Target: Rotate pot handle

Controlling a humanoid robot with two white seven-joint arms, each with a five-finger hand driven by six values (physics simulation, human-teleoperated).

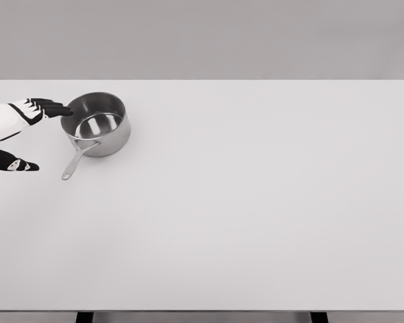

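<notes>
Your left hand (37,111) was open, fingers extended, fingertips at the left rim of the round steel pot (97,124). Its long handle (75,160) pointed near-left across the white table (256,202).

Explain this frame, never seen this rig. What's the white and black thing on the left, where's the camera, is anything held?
It is a simulator render, seen from a camera on a humanoid robot's head, looking down at a white table. The white and black shape is the robot's left hand, fingers stretched toward the rim of a steel saucepan; whether they touch it is unclear. The pot's handle points toward the camera, slightly left. A second dark piece at the left edge is too cropped to identify. Nothing is held.
</notes>
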